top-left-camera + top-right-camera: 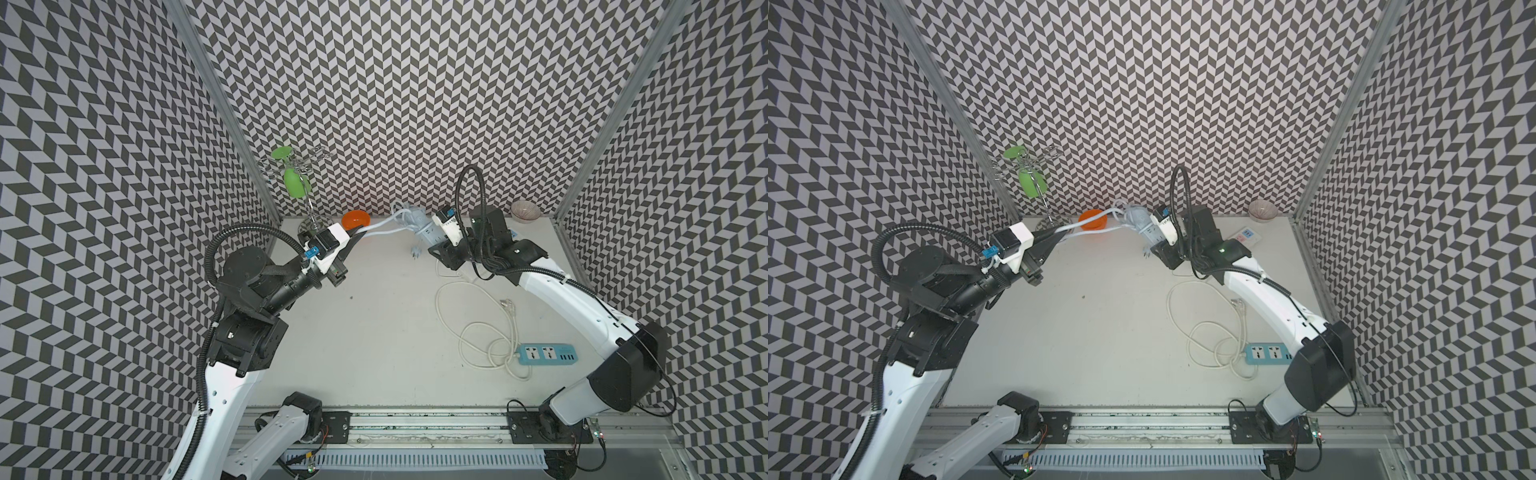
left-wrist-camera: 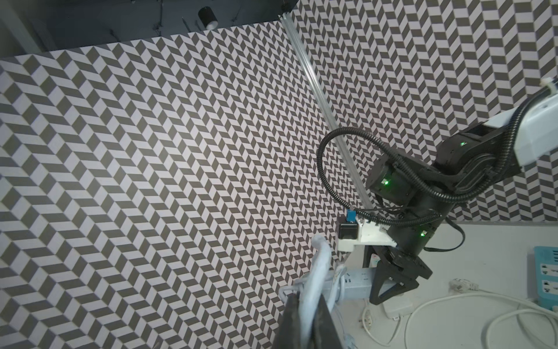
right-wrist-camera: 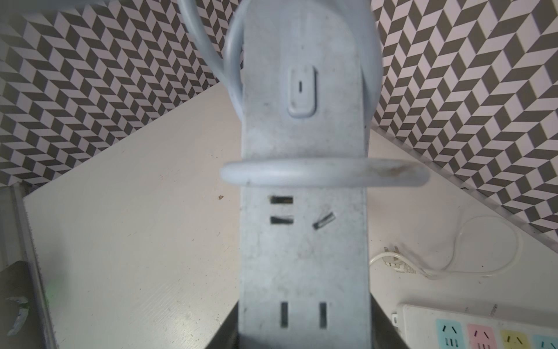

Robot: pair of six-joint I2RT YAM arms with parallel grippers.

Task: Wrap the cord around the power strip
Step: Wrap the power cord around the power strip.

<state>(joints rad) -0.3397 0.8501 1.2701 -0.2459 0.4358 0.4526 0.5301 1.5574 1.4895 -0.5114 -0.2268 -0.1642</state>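
In a top view the power strip (image 1: 428, 232) is held off the table at the upper middle of the frame. The right gripper (image 1: 436, 245) is clamped on its socket end, and its long axis runs up-left. The cord (image 1: 382, 226), looped over the strip, stretches left to the left gripper (image 1: 355, 243), which is closed on it and is the nearer arm to wind the next turn

The power strip (image 3: 305, 256) runs off the right wrist view at both ends; the cord (image 3: 323, 175) looping beyond its switch (image 3: 301, 90) is blurred. In a top view the right arm (image 1: 1258, 286) hides most of the wide white strip (image 1: 1248, 237).
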